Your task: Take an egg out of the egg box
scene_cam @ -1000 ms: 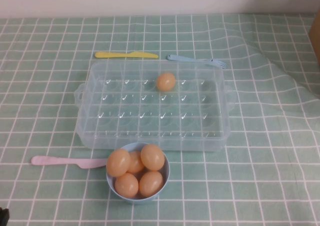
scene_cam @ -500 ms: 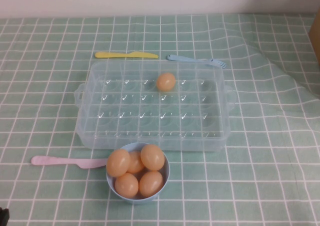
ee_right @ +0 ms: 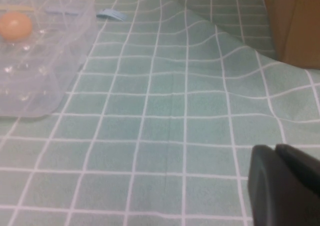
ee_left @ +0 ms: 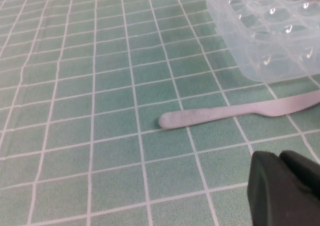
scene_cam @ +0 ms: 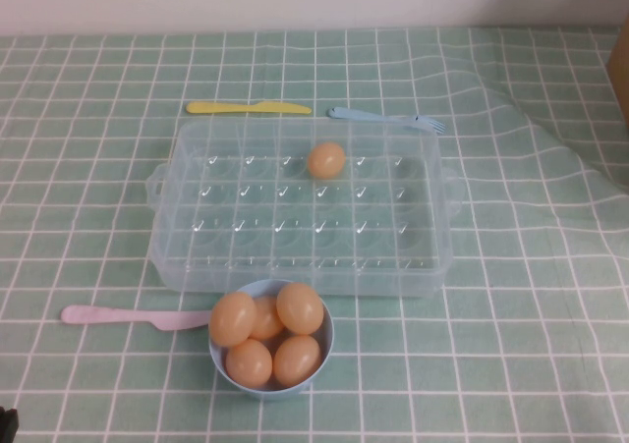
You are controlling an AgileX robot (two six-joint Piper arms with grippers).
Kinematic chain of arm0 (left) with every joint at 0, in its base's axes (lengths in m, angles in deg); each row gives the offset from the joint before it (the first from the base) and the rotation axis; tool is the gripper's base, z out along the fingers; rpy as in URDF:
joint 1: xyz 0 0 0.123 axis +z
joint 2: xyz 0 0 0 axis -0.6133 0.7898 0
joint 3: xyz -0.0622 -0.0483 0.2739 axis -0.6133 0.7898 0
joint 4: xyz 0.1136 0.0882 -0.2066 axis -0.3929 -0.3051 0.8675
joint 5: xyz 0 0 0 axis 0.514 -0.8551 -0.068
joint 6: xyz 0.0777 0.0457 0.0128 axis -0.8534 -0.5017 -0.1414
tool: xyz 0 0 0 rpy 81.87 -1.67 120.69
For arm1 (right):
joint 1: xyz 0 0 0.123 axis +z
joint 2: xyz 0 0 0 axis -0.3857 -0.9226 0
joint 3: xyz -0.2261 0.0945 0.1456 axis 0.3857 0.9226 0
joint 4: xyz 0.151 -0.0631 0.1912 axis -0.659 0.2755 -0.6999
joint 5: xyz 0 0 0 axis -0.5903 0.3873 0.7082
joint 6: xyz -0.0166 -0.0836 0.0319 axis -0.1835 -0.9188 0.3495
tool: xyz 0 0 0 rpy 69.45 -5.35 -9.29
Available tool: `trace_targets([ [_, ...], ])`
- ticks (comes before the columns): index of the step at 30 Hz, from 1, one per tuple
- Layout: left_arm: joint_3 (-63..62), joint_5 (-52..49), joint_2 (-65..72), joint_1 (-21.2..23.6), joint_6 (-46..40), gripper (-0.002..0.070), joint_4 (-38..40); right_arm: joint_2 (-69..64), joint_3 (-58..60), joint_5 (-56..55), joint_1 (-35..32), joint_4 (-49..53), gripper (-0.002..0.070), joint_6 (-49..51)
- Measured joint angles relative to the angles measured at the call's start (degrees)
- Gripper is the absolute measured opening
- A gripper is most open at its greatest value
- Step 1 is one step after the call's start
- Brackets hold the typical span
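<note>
I see the table (scene_cam: 550, 296) under a green cloth with a white grid, rumpled toward the far right. On it, in the middle, sits the egg box (scene_cam: 301, 207), clear plastic with rows of round cells and a small handle at each side. 1 egg (scene_cam: 326, 159) sits in a cell of the box's far row, a little right of the middle; the other cells I can see hold nothing.

Just in front of the box, touching or nearly touching its near wall, stands a light-blue bowl (scene_cam: 321, 357) holding 5 eggs (scene_cam: 300, 307) of the same orange-tan look. A pink knife (scene_cam: 128, 316) lies to the left of the bowl, its blade end reaching the bowl's side. Behind the box lie a yellow knife (scene_cam: 248, 108) and, right of it, a blue fork (scene_cam: 385, 119).

The left end effector (ee_left: 285, 191) hangs low over the cloth near the pink knife's handle, by the box's near-left corner, well apart from the egg. Its fingers are closed.

The right end effector (ee_right: 285, 186) hangs over bare cloth to the right of the box, also well apart from the egg, which shows in its wrist view through the far end of the box. Its fingers are closed too.
</note>
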Motion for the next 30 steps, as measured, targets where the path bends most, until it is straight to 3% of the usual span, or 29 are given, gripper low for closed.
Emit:
trace_targets([
  [12,0.00,0.00,0.00,0.00,0.00,-0.0003,0.00,0.00,0.00,-11.53,0.00,-22.11,-0.0018,0.00],
  [21,0.00,0.00,0.00,0.00,0.00,-0.0003,0.00,0.00,0.00,-14.76,0.00,-29.04,-0.0018,0.00],
  [24,0.00,0.00,0.00,0.00,0.00,-0.0003,0.00,0.00,-0.25,-12.67,0.00,-31.55,-0.0018,0.00],
  [30,0.00,0.00,0.00,0.00,0.00,-0.0003,0.00,-7.28,-9.68,2.42,0.00,-32.31,-0.0018,0.13],
])
